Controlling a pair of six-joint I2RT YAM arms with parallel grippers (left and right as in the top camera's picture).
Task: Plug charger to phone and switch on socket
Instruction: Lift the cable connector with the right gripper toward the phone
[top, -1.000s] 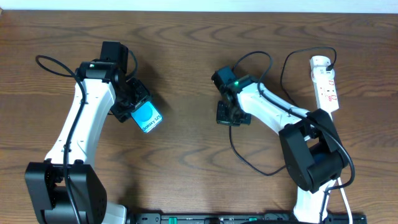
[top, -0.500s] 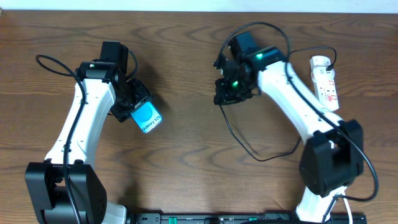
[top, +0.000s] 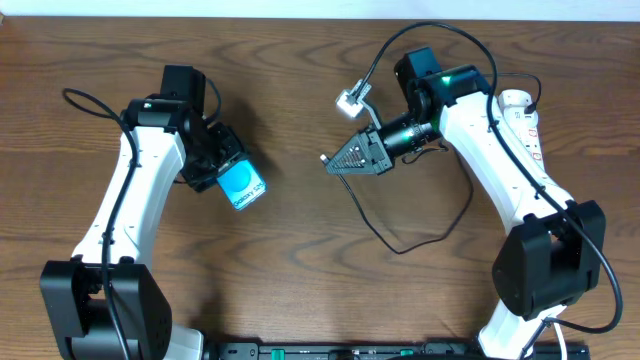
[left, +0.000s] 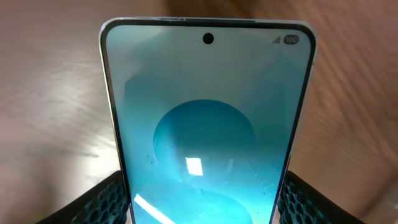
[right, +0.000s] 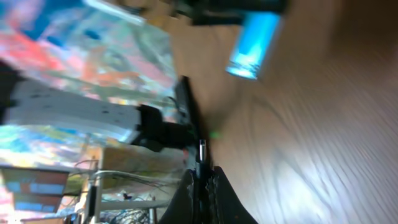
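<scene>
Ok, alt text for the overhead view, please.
Over a wooden table, the left arm holds a lit blue phone; the right arm points the end of a black charger cable toward it. White socket strip far right.

A dark brown wooden table with fine streaky grain (top: 300, 290) is filling nearly the whole overhead view, and light is glancing off it in soft pale patches. A pale narrow strip (top: 250, 8) is running along its far edge. A long black bar with small green spots (top: 400, 350) is lying along the near edge. In the right wrist view, a blurred many-coloured backdrop (right: 74, 56) is showing beyond the table's edge, too smeared to make out.
</scene>
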